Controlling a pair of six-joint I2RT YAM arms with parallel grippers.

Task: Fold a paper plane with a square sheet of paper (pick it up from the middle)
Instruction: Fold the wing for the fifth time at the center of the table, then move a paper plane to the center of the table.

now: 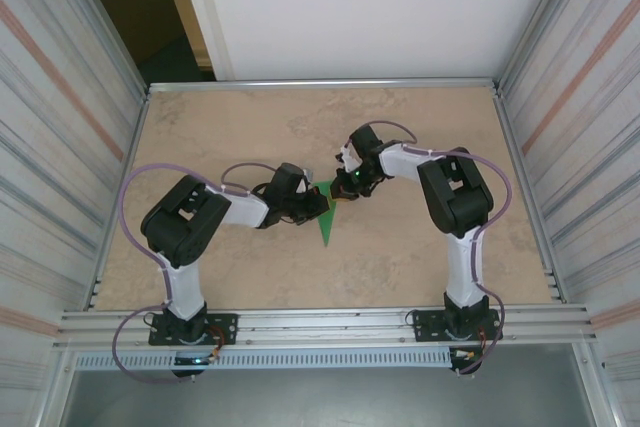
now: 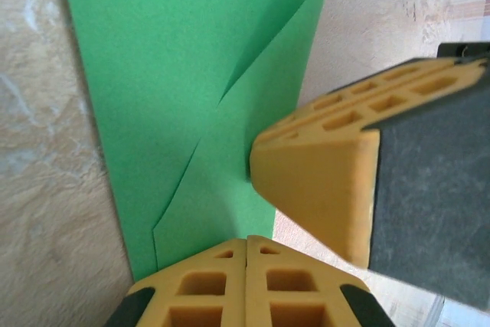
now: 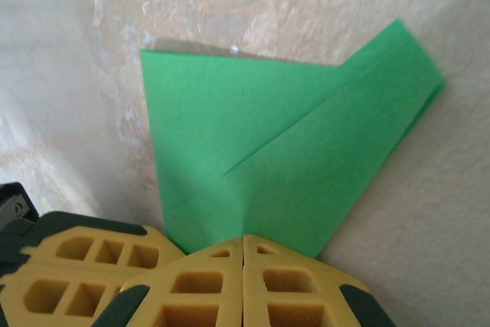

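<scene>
Presently, at the bottom of the left wrist view, the left gripper [image 2: 245, 292] is seen clenched, tips together at the edge of the square sheet of paper [image 2: 176, 97]. The right gripper [image 3: 243, 285] is likewise clenched against the sheet. Whether paper is nipped cannot be told. Beyond, mid-frame overhead, the sheet lies on the table [image 1: 420, 247], folded to a narrow wedge with layered flaps. Judged partway: wing folds remain.

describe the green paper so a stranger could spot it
Start from the tan marbled table, then find its middle, where the left hand and right hand meet. Between them lies the folded paper, a narrow wedge, the only green sheet there.
</scene>
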